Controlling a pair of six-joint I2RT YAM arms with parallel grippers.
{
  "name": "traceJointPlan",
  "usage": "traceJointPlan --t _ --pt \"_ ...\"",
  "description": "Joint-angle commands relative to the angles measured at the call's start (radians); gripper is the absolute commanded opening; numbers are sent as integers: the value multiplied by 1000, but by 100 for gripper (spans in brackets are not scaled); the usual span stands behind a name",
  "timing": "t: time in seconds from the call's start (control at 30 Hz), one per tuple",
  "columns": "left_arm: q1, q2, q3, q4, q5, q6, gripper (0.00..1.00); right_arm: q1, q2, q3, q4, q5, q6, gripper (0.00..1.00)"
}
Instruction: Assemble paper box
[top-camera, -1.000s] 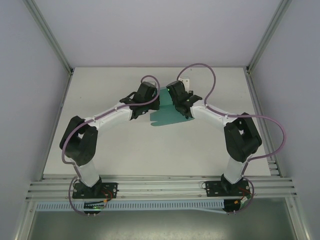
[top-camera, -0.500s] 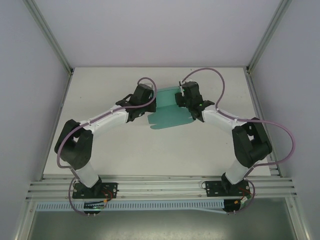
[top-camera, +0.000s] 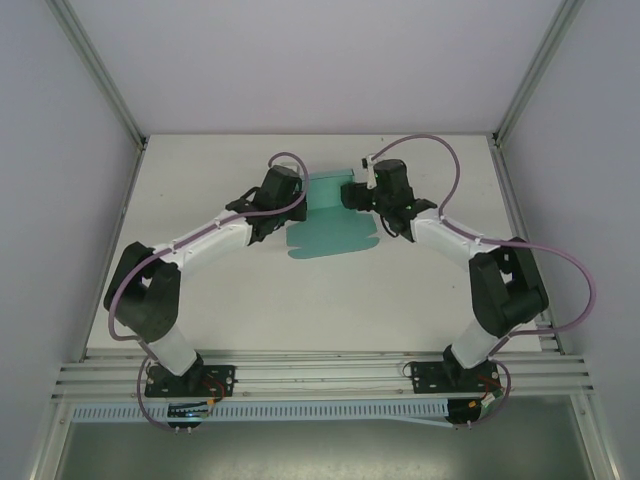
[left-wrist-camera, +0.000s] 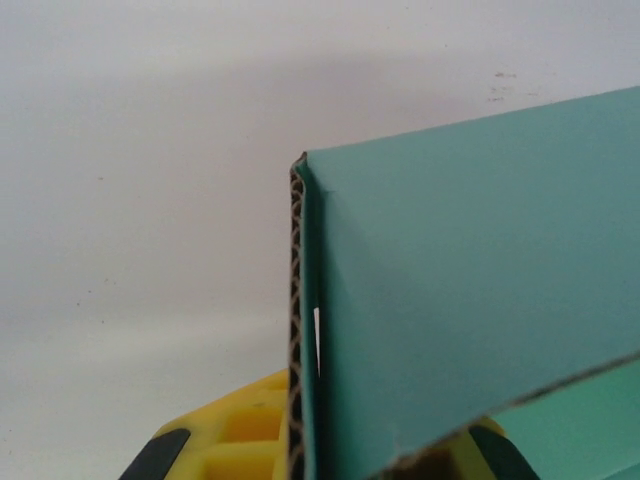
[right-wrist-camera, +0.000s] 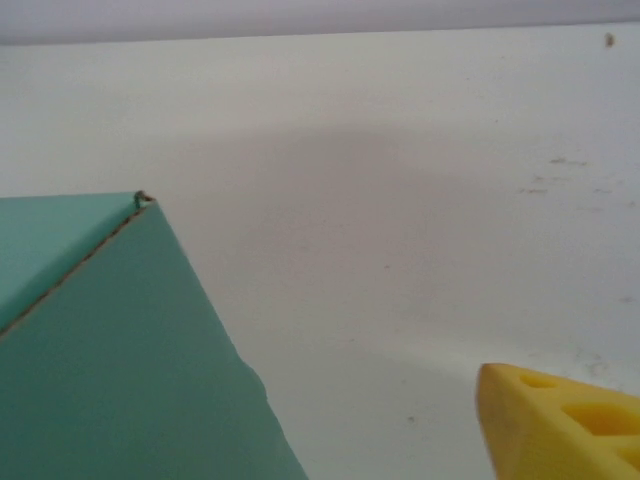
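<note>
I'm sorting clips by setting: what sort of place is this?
Probably a lab robot cell, not a home: a white table walled by plain grey panels on aluminium framing, with two bolted-down robot arms at a teal paper box.

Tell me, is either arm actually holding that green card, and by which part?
The left gripper holds the paper box, pinched shut on its left edge. The right gripper is open, its yellow finger clear of it.
</note>
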Motion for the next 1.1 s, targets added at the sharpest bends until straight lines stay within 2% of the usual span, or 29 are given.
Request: traceJointPlan --t 0.0,0.03,0.07,0.27,0.37,0.43,0.57,0.67,0.83,0.93,1.07 --pt "1 -11 26 19 5 -9 0 -4 -73 -22 15 -70 30 88" --pt "1 -9 28 19 8 -5 0 -4 -91 -33 16 -68 36 97" --pt "1 -7 30 17 15 -2 0 -4 -113 -52 24 -61 46 99" --pt "0 22 66 -14 52 26 0 -4 -320 -221 152 -47 127 99" --pt "3 24 76 -24 56 78 0 -5 -446 -291 136 49 151 99" --pt "8 50 90 -50 97 150 0 -7 -525 -331 83 144 155 99" --pt "37 57 92 -137 204 276 0 -16 -673 -418 0 250 145 99" --pt "52 60 96 -226 296 418 0 -27 -784 -495 -44 331 146 99" --pt "52 146 201 -464 350 622 0 -66 -921 -573 -125 321 137 99" --pt "50 214 252 -549 307 733 0 -75 -960 -596 -169 305 130 99" --pt "45 341 379 -666 183 785 0 -85 -963 -619 -185 309 129 99"
